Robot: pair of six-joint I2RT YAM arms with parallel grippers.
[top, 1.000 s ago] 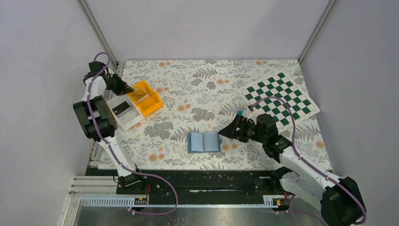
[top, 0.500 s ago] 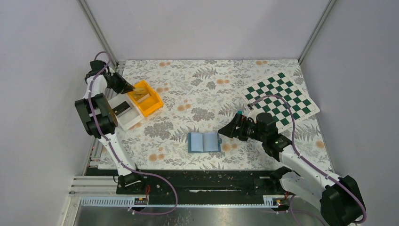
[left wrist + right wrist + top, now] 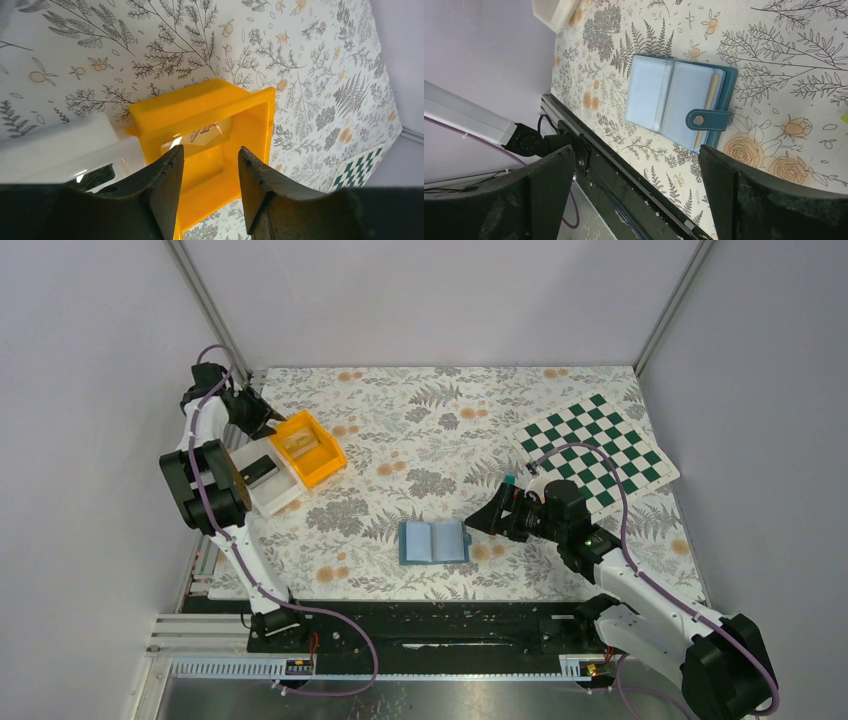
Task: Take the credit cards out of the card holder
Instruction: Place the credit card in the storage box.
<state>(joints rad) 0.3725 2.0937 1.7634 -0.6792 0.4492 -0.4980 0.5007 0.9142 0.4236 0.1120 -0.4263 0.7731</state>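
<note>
The blue-teal card holder lies open on the floral table near the front middle. In the right wrist view the card holder shows pale inner pockets, a strap with a snap, and the tan edge of a credit card in its right pocket. My right gripper hovers just right of it, open wide with nothing between the fingers. My left gripper is at the back left over the orange bin, open and empty. A glossy credit card lies inside that bin.
A white bin holding a dark object touches the orange bin on its left. A green-and-white chessboard mat lies at the back right. The table's front edge and black rail run close to the holder.
My left gripper has gone from shut to open over the orange bin and drawn back a little to the left, leaving the card in the bin. The right arm barely moved.
</note>
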